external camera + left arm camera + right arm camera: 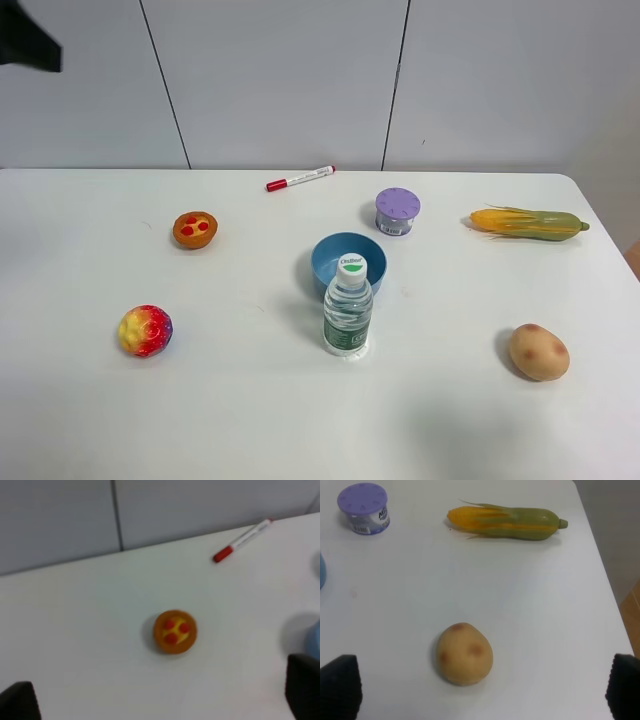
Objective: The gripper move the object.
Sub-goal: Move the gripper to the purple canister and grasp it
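Observation:
The small clear jar with a lavender dotted lid (397, 211) stands upright on the white table, behind and right of the blue bowl (348, 262). It also shows in the right wrist view (363, 508). My right gripper (482, 692) is open and empty, with only its black fingertips (340, 685) in view; it is above the potato (465, 653), well short of the jar. My left gripper (160, 702) is open and empty above the small toy pizza with red dots (175, 631). Neither gripper's jaws show in the exterior high view.
A water bottle (348, 305) stands in front of the bowl. A corn cob (530, 222) lies at the right, a potato (539, 352) at the front right, a red marker (300, 178) at the back and a colourful ball (145, 330) at the front left. A dark arm part (30, 40) shows at the top left.

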You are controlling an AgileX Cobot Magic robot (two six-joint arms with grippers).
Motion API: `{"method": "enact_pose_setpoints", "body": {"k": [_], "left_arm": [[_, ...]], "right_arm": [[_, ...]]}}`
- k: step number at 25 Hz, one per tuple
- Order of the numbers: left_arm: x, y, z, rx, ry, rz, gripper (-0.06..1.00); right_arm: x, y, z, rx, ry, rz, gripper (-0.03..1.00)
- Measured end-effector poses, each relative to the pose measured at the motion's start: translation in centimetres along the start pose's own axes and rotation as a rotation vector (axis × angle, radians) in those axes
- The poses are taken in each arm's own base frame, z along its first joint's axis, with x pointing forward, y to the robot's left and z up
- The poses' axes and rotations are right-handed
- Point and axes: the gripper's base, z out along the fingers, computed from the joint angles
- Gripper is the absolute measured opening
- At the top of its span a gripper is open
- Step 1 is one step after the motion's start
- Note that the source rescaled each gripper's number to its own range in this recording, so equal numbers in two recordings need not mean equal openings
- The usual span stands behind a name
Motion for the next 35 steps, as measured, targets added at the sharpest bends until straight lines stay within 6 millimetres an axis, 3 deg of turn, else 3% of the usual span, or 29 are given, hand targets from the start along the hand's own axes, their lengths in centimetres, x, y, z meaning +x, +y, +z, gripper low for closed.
{"method": "enact_pose_setpoints", "body": {"k": [2, 6, 10, 15, 19, 26, 35], "left_arm": [[-1.8, -2.7, 1.9, 0.07, 0.006, 0.08, 1.0], [-4.4, -10.0, 4.8, 0.208, -0.003, 0.263, 1.0], [-5.3, -18.3, 7.1, 0.345, -0.017, 0.402, 1.0], [-3.4, -27.3, 9.5, 0.48, 0.0, 0.534, 1.0], [-0.1, -32.4, 11.6, 0.542, 0.041, 0.644, 1.0], [5.7, -38.4, 16.1, 0.62, 0.019, 0.852, 1.0], [9.5, -41.5, 19.9, 0.723, -0.006, 0.807, 1.0]], "right_arm": [[0.0, 0.0, 0.0, 0.0, 0.0, 0.0, 1.0], [0.0, 0.0, 0.0, 0.0, 0.0, 0.0, 1.0], [0.0, 0.0, 0.0, 0.0, 0.0, 0.0, 1.0], [0.0, 0.0, 0.0, 0.0, 0.0, 0.0, 1.0], [0.0, 0.0, 0.0, 0.0, 0.0, 0.0, 1.0], [0.0, 0.0, 0.0, 0.0, 0.0, 0.0, 1.0], [0.0, 0.0, 0.0, 0.0, 0.0, 0.0, 1.0]]}}
